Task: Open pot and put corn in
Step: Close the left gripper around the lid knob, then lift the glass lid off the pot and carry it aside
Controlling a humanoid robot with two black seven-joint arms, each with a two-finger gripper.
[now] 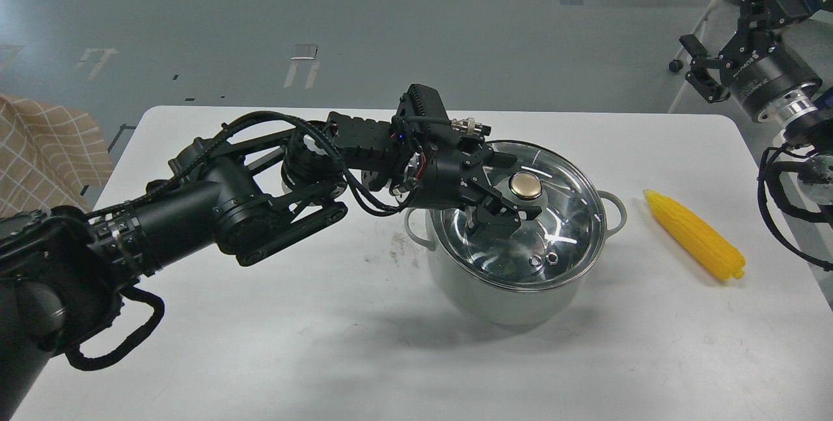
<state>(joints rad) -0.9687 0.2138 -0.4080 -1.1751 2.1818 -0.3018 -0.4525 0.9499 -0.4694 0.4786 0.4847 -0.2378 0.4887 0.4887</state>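
Pale grey-green, the pot sits at the centre of the white table, its glass lid on. My left gripper has its fingers spread either side of the gold knob. The corn lies right of the pot. My right gripper, upper right, stands open.

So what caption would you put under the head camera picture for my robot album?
Left gripper open around the gold knob of the glass lid on the pot; corn waits on the table.
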